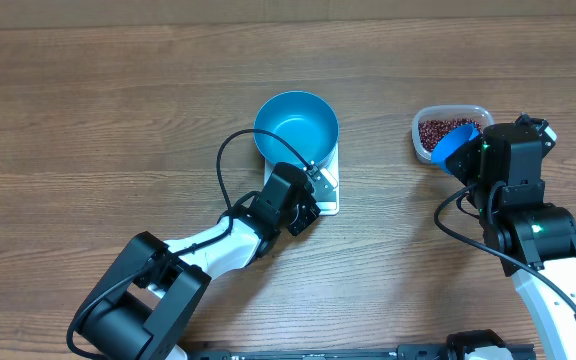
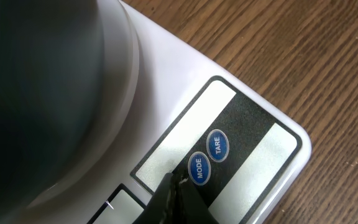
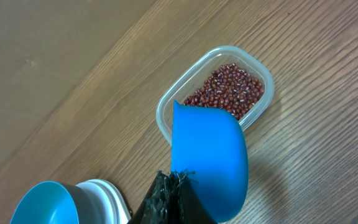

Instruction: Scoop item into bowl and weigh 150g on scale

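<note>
Teal bowl (image 1: 296,125) sits on white scale (image 1: 329,190), mid desk (image 1: 118,100). Left end effector (image 2: 174,185): fingers together, tip at scale's label strip, just beside MODE button (image 2: 197,167) (TARE button (image 2: 217,145) next one over). Right end effector (image 3: 175,182): clamped on blue scoop (image 3: 211,149), scoop over near end of clear tub (image 3: 165,107). Beans (image 3: 229,86) in tub, right of bowl, well apart.

A brown, wood-grained tabletop (image 1: 88,120) carries two things directly. A small white kitchen scale (image 1: 329,203) lies flat near the middle. A clear plastic tub (image 1: 473,110) stands to its right, well apart from it and slightly farther back. Both rest level on the wood.
</note>
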Available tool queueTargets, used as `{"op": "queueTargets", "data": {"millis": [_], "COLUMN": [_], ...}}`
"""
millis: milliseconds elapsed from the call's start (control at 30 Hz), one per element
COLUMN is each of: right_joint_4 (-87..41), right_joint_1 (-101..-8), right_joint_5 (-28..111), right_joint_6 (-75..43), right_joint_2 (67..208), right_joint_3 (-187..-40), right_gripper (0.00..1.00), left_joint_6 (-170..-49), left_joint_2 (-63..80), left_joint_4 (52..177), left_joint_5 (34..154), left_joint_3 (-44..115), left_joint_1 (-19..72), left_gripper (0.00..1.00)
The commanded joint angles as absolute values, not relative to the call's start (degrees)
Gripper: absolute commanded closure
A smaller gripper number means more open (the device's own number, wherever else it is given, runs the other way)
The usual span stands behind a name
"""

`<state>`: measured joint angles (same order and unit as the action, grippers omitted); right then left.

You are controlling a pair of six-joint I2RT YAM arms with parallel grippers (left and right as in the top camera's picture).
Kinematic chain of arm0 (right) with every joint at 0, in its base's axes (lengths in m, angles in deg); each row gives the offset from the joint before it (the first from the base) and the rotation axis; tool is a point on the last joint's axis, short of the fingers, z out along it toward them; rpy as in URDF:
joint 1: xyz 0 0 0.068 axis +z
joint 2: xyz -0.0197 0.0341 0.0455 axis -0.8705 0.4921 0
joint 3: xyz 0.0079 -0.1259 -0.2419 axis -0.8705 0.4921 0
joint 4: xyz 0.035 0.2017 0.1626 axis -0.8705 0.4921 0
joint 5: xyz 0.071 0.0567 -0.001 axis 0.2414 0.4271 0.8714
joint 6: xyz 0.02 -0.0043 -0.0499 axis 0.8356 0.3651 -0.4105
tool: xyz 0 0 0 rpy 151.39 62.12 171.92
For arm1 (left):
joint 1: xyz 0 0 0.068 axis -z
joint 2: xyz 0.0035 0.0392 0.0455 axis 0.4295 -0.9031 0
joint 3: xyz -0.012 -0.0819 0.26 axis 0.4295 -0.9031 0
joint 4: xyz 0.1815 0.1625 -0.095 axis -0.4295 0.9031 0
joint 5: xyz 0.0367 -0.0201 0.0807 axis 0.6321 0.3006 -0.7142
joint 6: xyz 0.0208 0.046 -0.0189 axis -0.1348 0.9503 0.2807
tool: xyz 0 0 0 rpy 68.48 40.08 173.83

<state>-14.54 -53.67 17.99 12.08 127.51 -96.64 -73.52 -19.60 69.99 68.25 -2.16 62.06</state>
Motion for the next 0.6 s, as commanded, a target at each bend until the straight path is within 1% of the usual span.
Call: {"op": "queueTargets", "data": {"millis": [0, 200, 367, 567], "right_joint_4": [-14.92, -14.94, -14.92, -14.92], "right_joint_1": [-53.36, -53.36, -53.36, -53.36], "right_joint_5": [17.84, 17.84, 17.81, 17.81], "right_joint_6": [11.67, 11.67, 11.67, 11.67], "right_joint_2": [126.99, 126.99, 126.99, 127.01], "right_joint_3": [-98.5, -98.5, -98.5, -98.5], "right_gripper": [0.96, 0.96, 0.96, 0.96], "left_joint_6": [-73.91, -73.32, -70.57, -70.54], "left_joint_2": [-21.48, -18.35, -13.31, -10.36], "left_joint_4": [71.11, 72.22, 76.75, 78.96], "left_joint_5": [67.02, 67.02, 67.05, 67.22], "left_joint_3": [-2.2, -1.81, -1.81, -1.81], "left_joint_1": [61.51, 61.51, 62.76, 64.29], "left_gripper": [0.96, 0.96, 0.96, 0.96]}}
